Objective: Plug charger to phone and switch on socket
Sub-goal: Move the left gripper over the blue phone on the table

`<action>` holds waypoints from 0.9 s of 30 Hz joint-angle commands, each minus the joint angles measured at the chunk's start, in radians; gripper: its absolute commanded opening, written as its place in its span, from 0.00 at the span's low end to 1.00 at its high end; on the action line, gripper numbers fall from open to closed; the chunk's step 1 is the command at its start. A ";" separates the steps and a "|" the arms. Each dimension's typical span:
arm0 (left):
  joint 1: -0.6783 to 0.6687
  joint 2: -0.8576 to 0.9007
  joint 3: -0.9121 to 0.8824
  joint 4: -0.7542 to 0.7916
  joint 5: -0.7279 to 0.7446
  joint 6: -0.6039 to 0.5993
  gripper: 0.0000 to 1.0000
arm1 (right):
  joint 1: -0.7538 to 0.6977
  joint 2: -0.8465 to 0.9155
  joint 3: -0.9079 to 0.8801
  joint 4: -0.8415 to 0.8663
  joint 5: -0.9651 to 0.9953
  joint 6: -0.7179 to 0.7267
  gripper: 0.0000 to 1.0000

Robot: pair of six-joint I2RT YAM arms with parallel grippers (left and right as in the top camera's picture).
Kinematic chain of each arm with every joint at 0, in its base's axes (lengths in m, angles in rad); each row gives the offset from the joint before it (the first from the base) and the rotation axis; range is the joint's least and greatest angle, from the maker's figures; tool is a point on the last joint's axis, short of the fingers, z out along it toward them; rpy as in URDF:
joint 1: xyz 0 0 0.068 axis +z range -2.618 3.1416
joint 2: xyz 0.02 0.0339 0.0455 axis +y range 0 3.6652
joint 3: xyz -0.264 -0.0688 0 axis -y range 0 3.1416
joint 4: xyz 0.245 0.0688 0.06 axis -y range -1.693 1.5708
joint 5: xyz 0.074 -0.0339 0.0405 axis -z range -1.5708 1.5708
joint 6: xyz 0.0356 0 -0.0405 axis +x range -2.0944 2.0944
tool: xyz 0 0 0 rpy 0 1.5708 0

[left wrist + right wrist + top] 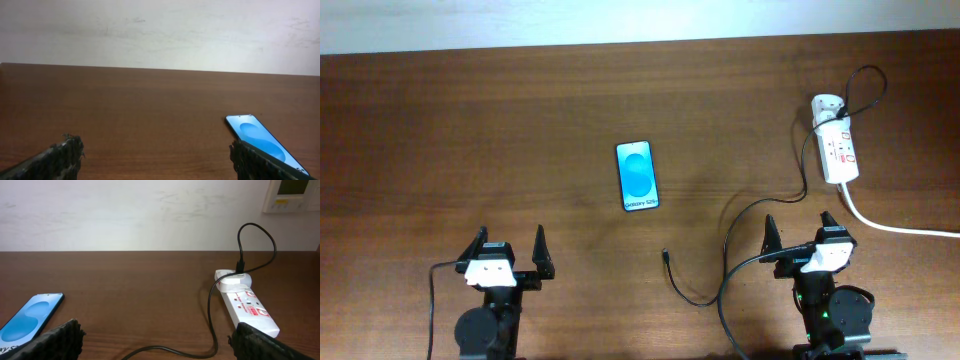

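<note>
Charger (825,104) is plugged into the far end of the power strip (840,152) at far right; its plug tip (665,256) lies loose on the counter (470,130), near-right of the Galaxy S25+ phone (637,176). Left fingers (541,252) and right fingers (769,238) are spread open, empty.

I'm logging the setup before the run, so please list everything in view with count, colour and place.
phone: one, blue screen, dark edges, flat at table centre.
charger: one, thin black cable; white adapter in the power strip's far end; free plug tip on the table, near side.
power strip: one, white, red markings, far right.
thick cord: one, white, runs off right edge.
wall panel: one, white, upper right.
table: one, brown wood.
left gripper: one, black fingers, open.
right gripper: one, black fingers, open.
</note>
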 commanded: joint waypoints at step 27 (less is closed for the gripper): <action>-0.016 1.237 1.519 -0.668 0.437 -0.061 0.99 | 0.008 -0.005 -0.005 -0.005 0.011 0.003 0.98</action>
